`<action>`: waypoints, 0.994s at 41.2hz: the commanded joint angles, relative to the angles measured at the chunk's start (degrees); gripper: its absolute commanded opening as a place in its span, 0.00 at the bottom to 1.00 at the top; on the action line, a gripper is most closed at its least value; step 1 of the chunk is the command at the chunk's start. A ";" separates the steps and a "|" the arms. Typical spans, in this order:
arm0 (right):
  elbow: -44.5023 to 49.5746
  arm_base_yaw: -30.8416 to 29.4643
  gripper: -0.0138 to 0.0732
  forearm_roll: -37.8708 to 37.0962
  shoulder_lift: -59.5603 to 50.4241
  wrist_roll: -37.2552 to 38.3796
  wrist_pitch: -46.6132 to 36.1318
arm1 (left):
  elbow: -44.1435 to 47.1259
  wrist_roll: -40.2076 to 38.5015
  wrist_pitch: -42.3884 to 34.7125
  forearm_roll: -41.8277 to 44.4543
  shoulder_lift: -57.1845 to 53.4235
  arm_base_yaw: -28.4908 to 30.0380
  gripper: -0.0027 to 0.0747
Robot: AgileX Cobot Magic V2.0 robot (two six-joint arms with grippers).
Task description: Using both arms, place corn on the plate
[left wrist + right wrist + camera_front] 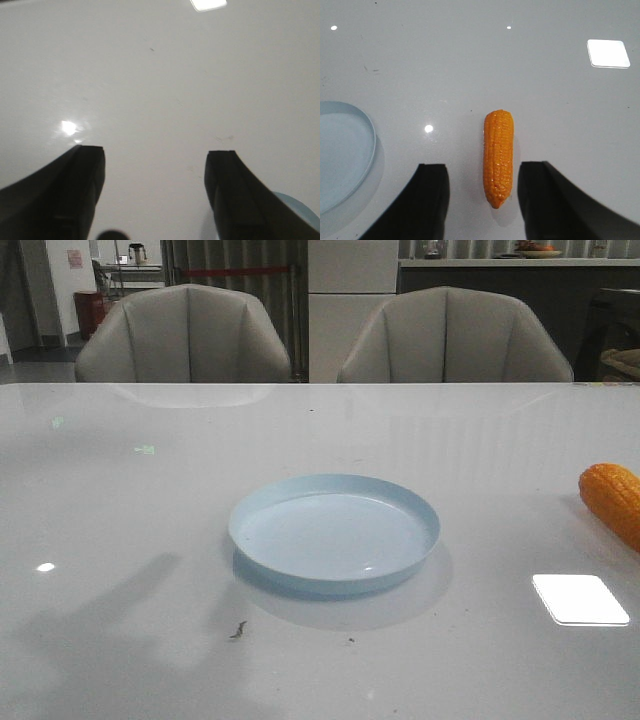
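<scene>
While the plate sits bare near the middle of the table, the corn lies well off to its right, at the very edge of the front view and partly cut off there. Seen from the right wrist, the cob rests flat on the glossy tabletop, its length running between the two dark fingers of the right gripper, which hangs spread wide over it without touching. Its tapered end points toward the camera, the blunter end away. The left gripper is likewise spread, with only bare table between its fingers and a sliver of the plate's rim beside one of them.

Judging by its look, the cob is probably stiff and light (likely a plastic replica), and its bumpy kernels should give the pads some purchase. Round in section, it may roll if nudged from one side, so a grasp across the thicker middle, with both fingers closing evenly, seems safest.
</scene>
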 commanded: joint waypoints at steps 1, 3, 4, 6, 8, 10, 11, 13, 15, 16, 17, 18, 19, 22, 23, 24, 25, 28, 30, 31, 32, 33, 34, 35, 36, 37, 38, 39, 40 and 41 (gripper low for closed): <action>-2.04 -0.19 0.66 -0.49 -0.43 -0.45 -4.38 | -1.83 2.42 -2.50 0.26 -7.92 3.65 0.67; -2.04 -0.19 0.66 -0.49 -0.43 -0.45 -4.38 | -1.27 4.21 -3.12 0.26 -9.72 5.47 0.67; -2.04 -0.19 0.66 -0.49 -0.43 -0.45 -4.38 | -0.85 4.89 -3.62 0.26 -10.92 6.23 0.67; -2.04 -0.19 0.66 -0.49 -0.43 -0.45 -4.38 | 0.91 6.07 -4.85 0.26 -13.04 7.88 0.67; -2.04 -0.19 0.66 -0.49 -0.43 -0.45 -4.38 | 3.31 6.74 -6.32 0.26 -15.15 9.37 0.67; -2.04 -0.19 0.66 -0.49 -0.43 -0.45 -4.38 | 6.01 6.99 -8.24 0.26 -17.29 10.70 0.67; -2.04 -0.19 0.66 -0.49 -0.43 -0.45 -4.38 | 8.23 7.16 -9.22 0.26 -18.22 11.20 0.67; -2.04 -0.19 0.66 -0.49 -0.43 -0.45 -4.38 | 12.88 7.53 -12.17 0.26 -20.61 12.32 0.67; -2.04 -0.19 0.66 -0.49 -0.43 -0.45 -4.38 | 18.51 7.65 -15.92 0.26 -23.37 12.77 0.67; -2.04 -0.19 0.66 -0.49 -0.43 -0.45 -4.38 | 22.07 7.65 -18.40 0.26 -25.07 12.92 0.67; -2.04 -0.19 0.66 -0.49 -0.43 -0.45 -4.38 | 24.87 7.65 -21.12 0.26 -26.90 12.92 0.67; -2.04 -0.19 0.66 -0.49 -0.43 -0.45 -4.38 | 28.72 7.81 -23.34 0.26 -28.30 12.92 0.67; -2.04 -0.19 0.66 -0.49 -0.43 -0.45 -4.38 | 31.67 7.77 -25.60 0.26 -29.71 12.92 0.67; -2.04 -0.19 0.66 -0.49 -0.43 -0.45 -4.38 | 41.43 8.02 -34.54 0.26 -34.99 12.92 0.67; -2.04 -0.19 0.66 -0.49 -0.43 -0.45 -4.38 | 45.20 8.02 -36.92 0.26 -36.41 12.92 0.67; -2.04 -0.19 0.66 -0.49 -0.43 -0.45 -4.38 | 48.85 8.02 -40.73 0.26 -38.24 12.92 0.67; -2.04 -0.19 0.66 -0.49 -0.43 -0.45 -4.38 | 51.49 8.02 -42.20 0.26 -39.55 12.92 0.67; -2.04 -0.19 0.66 -0.49 -0.43 -0.45 -4.38 | 60.25 8.02 -48.72 0.26 -44.51 12.92 0.67; -2.04 -0.19 0.66 -0.49 -0.43 -0.45 -4.38 | 65.03 8.02 -50.24 0.26 -46.70 12.92 0.67; -2.04 -0.19 0.66 -0.49 -0.43 -0.45 -4.32 | 66.90 8.02 -50.79 0.26 -47.97 12.92 0.67; -2.04 -0.19 0.66 -0.43 -0.43 -0.45 -4.32 | 69.21 8.02 -50.86 0.26 -48.85 12.92 0.67; -2.04 -0.19 0.66 -0.42 -0.43 -0.45 -4.32 | 71.28 8.02 -50.91 0.26 -49.93 12.92 0.67; -2.04 -0.19 0.66 -0.39 -0.43 -0.45 -4.26 | 72.74 8.02 -50.91 0.26 -50.67 12.92 0.67; -2.04 -0.19 0.66 -0.39 -0.43 -0.45 -4.06 | 74.52 8.02 -50.91 0.26 -51.57 12.92 0.67; -2.04 -0.19 0.66 -0.39 -0.43 -0.45 -3.64 | 75.71 8.02 -50.91 0.26 -52.40 12.92 0.67; -2.04 -0.19 0.66 -0.39 -0.43 -0.45 -2.88 | 77.11 8.02 -50.91 0.26 -52.98 12.92 0.67; -2.04 -0.19 0.66 -0.39 -0.43 -0.45 -2.40 | 78.02 8.02 -50.91 0.16 -53.51 12.92 0.67; -2.04 -0.19 0.66 -0.39 -0.43 -0.45 -1.30 | 78.79 8.02 -50.91 0.03 -54.21 12.92 0.67; -2.04 -0.19 0.66 -0.39 -0.43 -0.45 -0.14 | 79.63 8.02 -50.91 -0.09 -54.66 12.92 0.67; -2.19 -0.19 0.66 -0.44 -0.31 -0.45 0.67 | 80.12 8.02 -50.80 -0.09 -55.26 12.78 0.67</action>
